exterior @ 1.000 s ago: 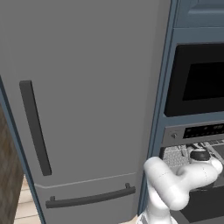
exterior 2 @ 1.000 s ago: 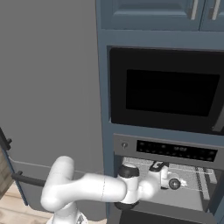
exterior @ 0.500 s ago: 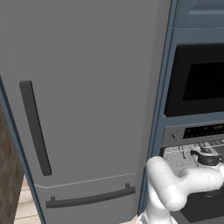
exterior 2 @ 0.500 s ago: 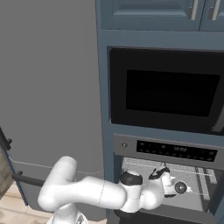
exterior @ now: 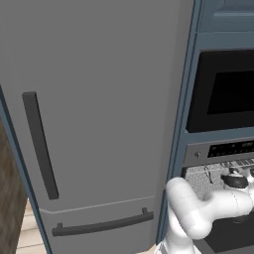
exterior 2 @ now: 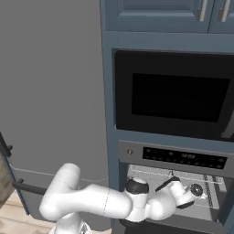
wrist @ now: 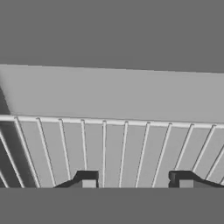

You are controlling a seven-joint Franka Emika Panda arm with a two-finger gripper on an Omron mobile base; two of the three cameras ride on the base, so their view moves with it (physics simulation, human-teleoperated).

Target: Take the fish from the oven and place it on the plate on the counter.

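The oven (exterior 2: pixel 178 157) has its door down, and its wire rack (wrist: pixel 113 148) runs across the hand view in front of the grey back wall. My gripper (wrist: pixel 135 183) is inside the oven cavity, low over the rack, its fingertips (wrist: pixel 89 183) apart with only rack wires showing between them. From the right base view the hand (exterior 2: pixel 185 194) reaches in under the control strip, and it is seen from the left base view at the oven opening (exterior: pixel 237 181). The fish is hidden, and the plate and the counter are out of view.
A black-windowed appliance (exterior 2: pixel 178 96) sits directly above the oven, with blue-grey cabinet doors (exterior 2: pixel 183 13) over it. A tall grey fridge (exterior: pixel 99 99) with dark handles stands to the left. The oven's side walls and control strip hem in the hand.
The arm has pushed the hand deeper and lower into the oven, toward the right. The fingers have drawn closer together.
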